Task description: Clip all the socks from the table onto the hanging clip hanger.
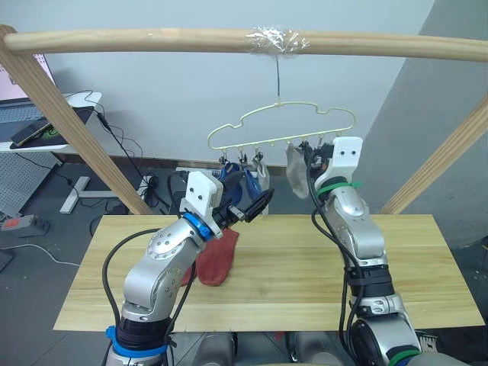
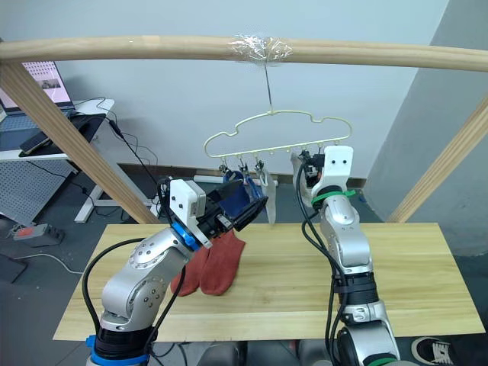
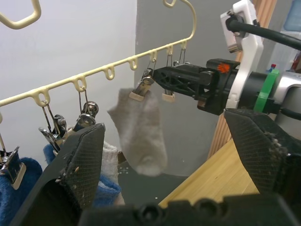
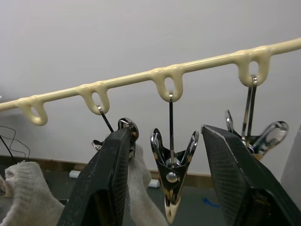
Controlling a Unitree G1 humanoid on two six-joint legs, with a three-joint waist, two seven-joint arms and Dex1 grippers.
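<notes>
Socks: blue pair and two grey socks (image 3: 143, 136) already hang on the clip hanger (image 1: 282, 126); two rust-red socks (image 2: 213, 267) lie near the desk (image 1: 412, 267) left-centre. Right gripper (image 4: 171, 188), jaws apart, straddles an empty clip (image 4: 171, 181), likely to open it. Left gripper (image 3: 169, 155), jaws apart, empty.

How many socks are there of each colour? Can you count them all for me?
Rust-red socks: 2, lying on the table
Light grey socks: 2, clipped on the clip hanger
Royal blue socks: 2 as far as I can tell, clipped on and bunched together
Total: 6 socks
</notes>
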